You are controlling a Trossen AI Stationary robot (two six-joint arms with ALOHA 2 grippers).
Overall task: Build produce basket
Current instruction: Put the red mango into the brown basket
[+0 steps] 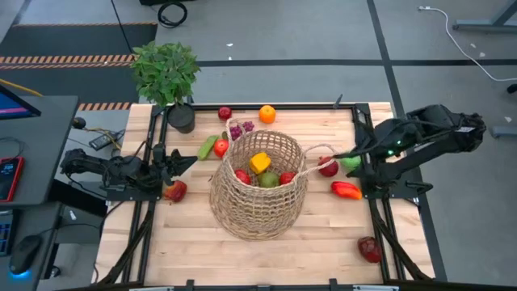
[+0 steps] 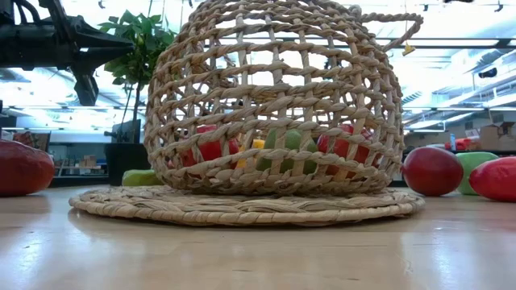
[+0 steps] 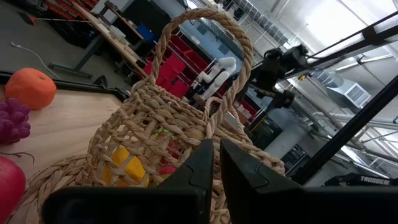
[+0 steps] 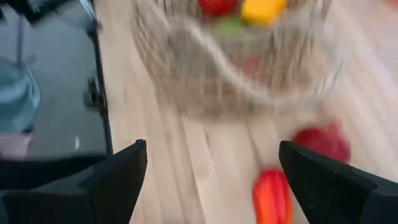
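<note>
- High view: wicker basket (image 1: 260, 184) sits mid surface (image 1: 186, 234) w/ some fruit inside. Right end effector (image 1: 346, 155) is spread wide, holding nothing, near the red apple (image 1: 328, 167) by the basket handle (image 1: 311, 158). It could snag that loop & tip the basket.
- Low view: red pepper (image 2: 493, 178) lies close; a bump could roll it.
- Left wrist view: left end effector (image 3: 216, 163) is clenched, empty, near the basket.
- Right wrist view: blurry, so aim may miss.

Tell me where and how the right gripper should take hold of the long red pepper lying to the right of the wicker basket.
Grip the long red pepper across its narrow middle, coming straight down from above. It lies flat on the wooden table with its length running left to right, so the fingers should likely straddle its near and far sides. The open right gripper is already close by; the red apple sits just beyond it, so keep clear.
</note>
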